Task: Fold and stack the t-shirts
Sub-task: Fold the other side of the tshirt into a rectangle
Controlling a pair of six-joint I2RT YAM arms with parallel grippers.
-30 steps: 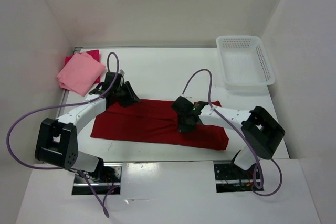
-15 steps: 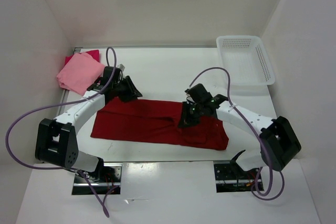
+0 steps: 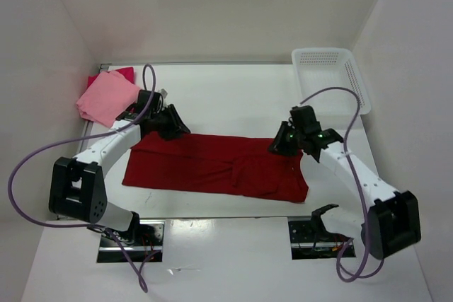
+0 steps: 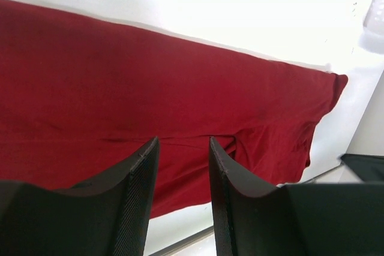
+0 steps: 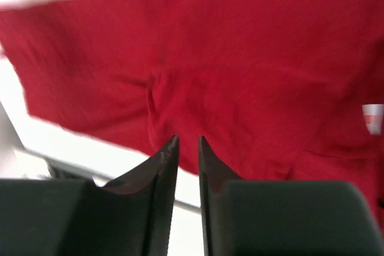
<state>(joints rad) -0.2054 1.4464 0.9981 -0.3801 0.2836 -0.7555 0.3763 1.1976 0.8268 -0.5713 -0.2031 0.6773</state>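
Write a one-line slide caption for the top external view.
Left gripper and right gripper at the far corners of a spread dark red t-shirt; light pink t-shirt far left, white basket far right.

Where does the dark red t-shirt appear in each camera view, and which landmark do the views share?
Top external: the dark red t-shirt lies spread across the lower middle.
Left wrist: the t-shirt fills left and centre.
Right wrist: the t-shirt covers most of the picture.
Shared landmark: the crease near its middle.
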